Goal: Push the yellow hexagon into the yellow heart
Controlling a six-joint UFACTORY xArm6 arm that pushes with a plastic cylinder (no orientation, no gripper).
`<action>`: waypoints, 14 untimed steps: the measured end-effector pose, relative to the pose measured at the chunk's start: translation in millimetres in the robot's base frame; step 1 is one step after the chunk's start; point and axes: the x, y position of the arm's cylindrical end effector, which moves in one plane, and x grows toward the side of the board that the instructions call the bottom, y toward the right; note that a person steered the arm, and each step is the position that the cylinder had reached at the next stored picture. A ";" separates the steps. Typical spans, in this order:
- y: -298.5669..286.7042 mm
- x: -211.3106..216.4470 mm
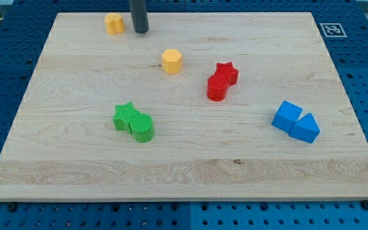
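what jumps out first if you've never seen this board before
Bright blocks in same-colour pairs stand out on the pale wooden board: a green star touching a green cylinder left of centre, a red star against a red cylinder near the middle, and two blue blocks at the right. At the top, my tip stands between the yellow heart and the yellow hexagon.

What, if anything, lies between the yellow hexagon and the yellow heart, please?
My tip: in the camera view it stands between the yellow hexagon and the yellow heart. My tip stands just right of the heart.
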 end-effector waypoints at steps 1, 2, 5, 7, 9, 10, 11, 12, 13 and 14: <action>-16.0 -0.7; -61.0 -0.8; -81.2 53.0; -81.2 80.7; -81.2 97.9; -72.1 113.9; -28.6 133.2; 23.7 156.6; 72.0 173.6; 101.9 175.1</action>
